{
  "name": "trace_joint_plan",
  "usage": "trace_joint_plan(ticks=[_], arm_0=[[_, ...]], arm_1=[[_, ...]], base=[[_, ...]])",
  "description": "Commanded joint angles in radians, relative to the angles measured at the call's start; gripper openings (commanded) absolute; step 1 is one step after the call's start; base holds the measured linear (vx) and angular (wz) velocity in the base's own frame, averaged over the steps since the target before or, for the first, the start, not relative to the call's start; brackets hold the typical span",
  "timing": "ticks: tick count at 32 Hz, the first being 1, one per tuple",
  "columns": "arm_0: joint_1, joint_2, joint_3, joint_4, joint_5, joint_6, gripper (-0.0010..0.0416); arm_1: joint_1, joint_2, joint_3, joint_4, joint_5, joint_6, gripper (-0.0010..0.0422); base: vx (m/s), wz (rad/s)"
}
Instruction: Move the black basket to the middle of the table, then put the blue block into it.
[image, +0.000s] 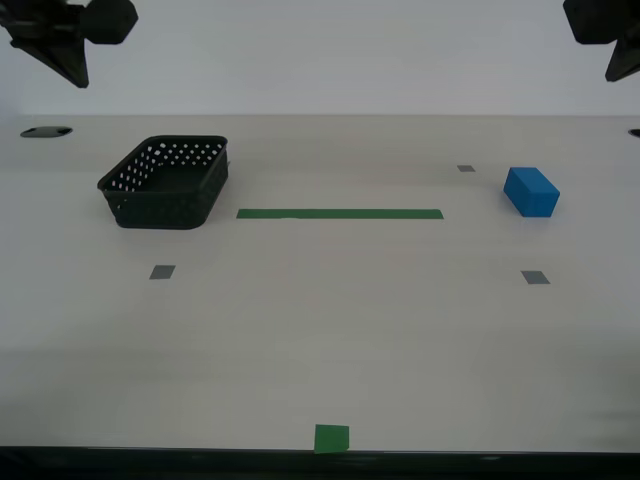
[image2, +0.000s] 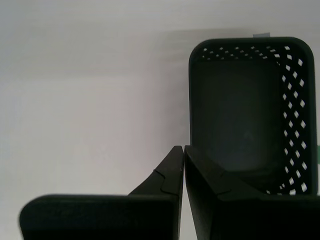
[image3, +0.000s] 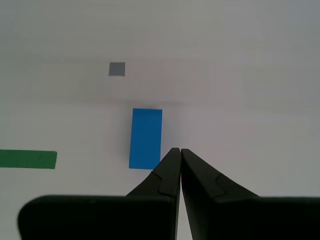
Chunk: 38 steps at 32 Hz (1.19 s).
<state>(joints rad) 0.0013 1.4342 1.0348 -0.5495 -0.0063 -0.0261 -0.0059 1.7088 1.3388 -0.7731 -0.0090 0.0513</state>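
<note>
Perforated black plastic basket (image: 165, 182), rectangular with rounded corners and rows of diamond-shaped holes in its walls, sits empty and upright toward the far corner of the off-white counter (image: 330, 340) on the exterior view's left, just off one end of the long green tape strip (image: 339, 213). It looks light and fairly stiff, though thin walls like these may flex, so I judge the rim of a side wall the best place to pinch, one finger inside and one outside; being light, it should drag or lift easily but may tip if pulled high on one edge. Small solid bright-blue rectangular block (image: 531, 191) lies flat toward the far corner on the exterior view's right, well apart from the basket; rigid, plain-faced and probably a little slick, it should be taken across its narrow width. My first hand (image3: 179, 150) hangs above the block with its fingers closed together, holding nothing; my second hand (image2: 183, 148) hangs above the basket's near wall, fingers likewise together and empty. Counter surface is smooth, flat and uncluttered, marked only by the long green tape strip, small grey tape squares (image: 162, 271) and a green tape square (image: 331, 438) at the near edge. Beyond the far edge stands a plain pale wall, with ample free room mid-counter for the basket
</note>
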Motion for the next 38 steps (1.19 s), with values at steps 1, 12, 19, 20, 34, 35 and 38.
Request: trace_joint_plan(ticks=[1,12,19,20,34,35,38], arm_0=[[0.000,0.043,0.000,0.007,0.000,-0.002,0.0003],[0.001,0.219,0.186,-0.158,0.000,0.003,0.0003],[0.005,0.278,0.274,-0.178,0.000,0.012,0.0003],[0.005,0.277,0.274,-0.177,0.000,0.016,0.0003],[0.006,0.276,0.275,-0.132,0.000,0.029,0.0003],[0.006,0.276,0.275,-0.131,0.000,0.029,0.0003],[0.006,0.278,0.275,-0.126,0.000,0.031,0.0003]], arm_1=[[-0.002,0.053,0.013,0.011,0.002,0.003,0.0000],[-0.002,0.089,0.017,0.053,0.002,0.001,0.0000],[-0.003,0.186,0.017,0.048,0.002,-0.007,0.0000],[-0.003,0.195,0.017,0.053,0.002,-0.007,0.0000],[-0.010,0.216,0.093,0.052,0.047,0.001,0.0000],[-0.010,0.216,0.094,0.047,0.051,-0.005,0.0000],[-0.014,0.216,0.091,0.028,0.051,-0.012,0.0000]], base=[[0.000,0.000],[0.000,0.000],[0.000,0.000],[0.000,0.000],[0.000,0.000],[0.000,0.000],[0.000,0.000]])
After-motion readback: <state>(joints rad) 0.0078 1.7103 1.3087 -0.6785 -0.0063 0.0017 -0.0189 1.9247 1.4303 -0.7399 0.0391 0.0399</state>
